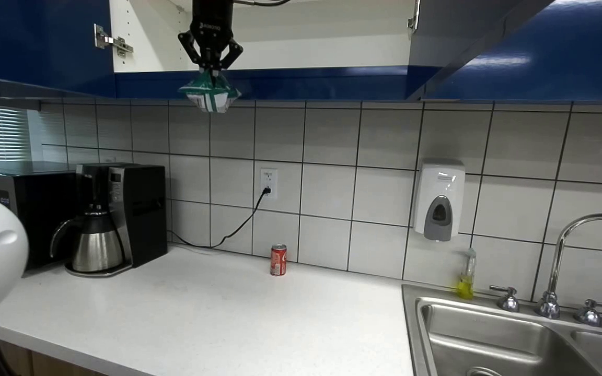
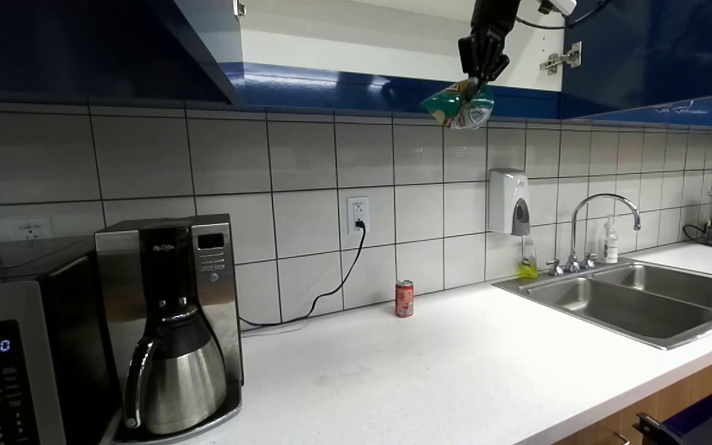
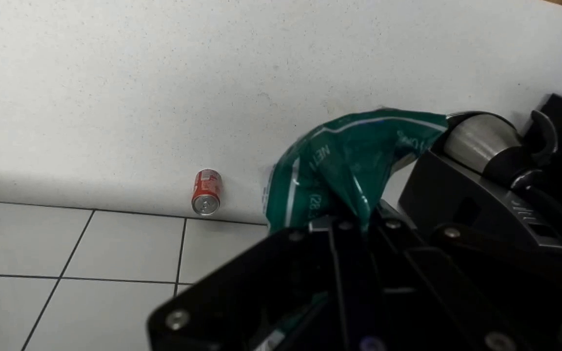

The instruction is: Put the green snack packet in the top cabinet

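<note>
Blue top cabinet (image 1: 322, 83) stands open above counter (image 1: 228, 324) and red can (image 1: 278, 260).

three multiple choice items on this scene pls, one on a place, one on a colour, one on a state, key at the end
1. Where is the packet?
A. In the sink
B. On the counter
C. In the gripper

2. What colour is the can, mainly?
A. Red
B. Yellow
C. Blue

3. How is the top cabinet?
A. Shut
B. Open
C. Without doors

1 C: it hangs from the gripper in both exterior views.
2 A: its side shows red in all three views.
3 B: both exterior views look right into it.
</note>
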Controlling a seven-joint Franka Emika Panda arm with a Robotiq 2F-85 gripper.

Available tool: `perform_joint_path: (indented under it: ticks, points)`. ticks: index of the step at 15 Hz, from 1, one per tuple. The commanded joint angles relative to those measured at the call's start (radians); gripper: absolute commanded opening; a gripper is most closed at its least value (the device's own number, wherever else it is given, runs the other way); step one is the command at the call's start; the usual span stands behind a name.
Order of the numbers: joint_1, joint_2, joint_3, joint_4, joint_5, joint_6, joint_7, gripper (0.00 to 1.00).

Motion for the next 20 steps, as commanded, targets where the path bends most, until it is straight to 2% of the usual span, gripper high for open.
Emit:
perform_joint_path:
  ticks: [1,13,20]
  points:
    - [0.005,0.034,0.014,0.095,0.007,-0.045,0.036,0.01]
    - [0.013,0.035,0.062,0.274,-0.020,-0.081,0.075,0.01]
    - [0.007,0.086,0.056,0.367,-0.029,-0.065,0.060,0.01]
